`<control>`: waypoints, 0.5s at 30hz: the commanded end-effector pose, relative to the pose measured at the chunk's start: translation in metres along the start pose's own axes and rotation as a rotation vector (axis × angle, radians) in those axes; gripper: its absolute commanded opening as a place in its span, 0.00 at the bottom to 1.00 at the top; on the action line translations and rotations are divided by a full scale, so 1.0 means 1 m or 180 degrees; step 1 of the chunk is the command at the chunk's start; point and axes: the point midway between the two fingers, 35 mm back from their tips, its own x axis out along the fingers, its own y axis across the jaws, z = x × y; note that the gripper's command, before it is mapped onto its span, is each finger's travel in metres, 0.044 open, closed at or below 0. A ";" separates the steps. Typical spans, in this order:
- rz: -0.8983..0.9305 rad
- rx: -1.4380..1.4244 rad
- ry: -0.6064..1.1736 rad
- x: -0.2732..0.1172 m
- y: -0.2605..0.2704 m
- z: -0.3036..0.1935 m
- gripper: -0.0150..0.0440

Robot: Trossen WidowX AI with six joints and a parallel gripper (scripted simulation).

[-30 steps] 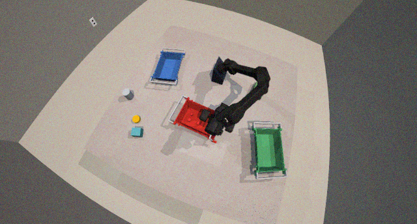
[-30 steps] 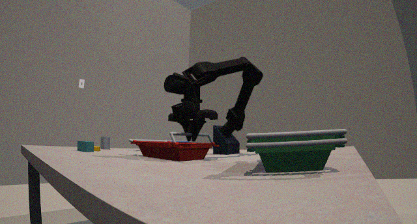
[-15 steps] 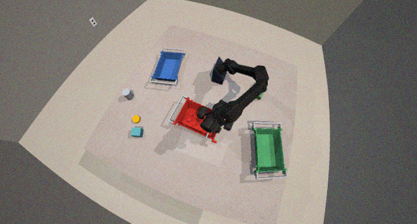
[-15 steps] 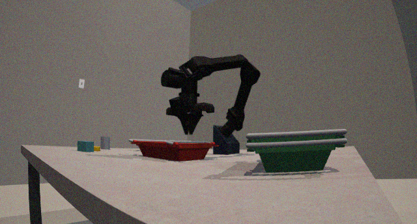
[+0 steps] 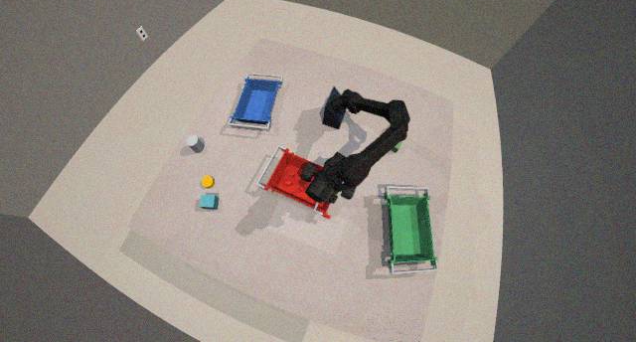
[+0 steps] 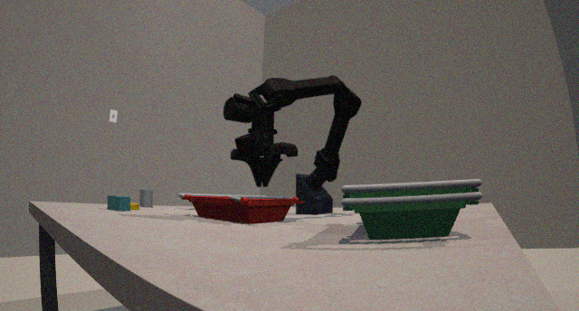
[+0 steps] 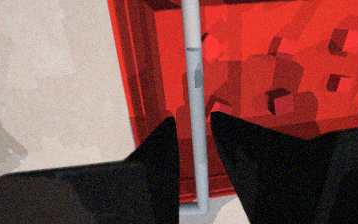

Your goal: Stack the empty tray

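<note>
The loaded red tray stands mid-table with small red blocks on its floor. Its near-right bar lies in across the top, inside that end wall. Its other bar is swung out over the far-left end. My gripper is slightly open and empty, fingers pointing down a little above the tray, with the crossing bar showing below and between the tips. An empty blue tray and an empty green tray stand apart, each with both bars out.
A grey cylinder, a yellow disc and a teal block stand left of the red tray. A green block shows partly behind the arm. The arm reaches over the red tray's right end.
</note>
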 end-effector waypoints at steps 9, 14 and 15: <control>0.0000 0.0014 0.0000 0.000 0.000 0.000 0.41; -0.0003 0.0015 -0.0002 -0.005 0.000 0.001 0.41; -0.0005 0.0016 -0.0003 -0.012 -0.001 0.002 0.41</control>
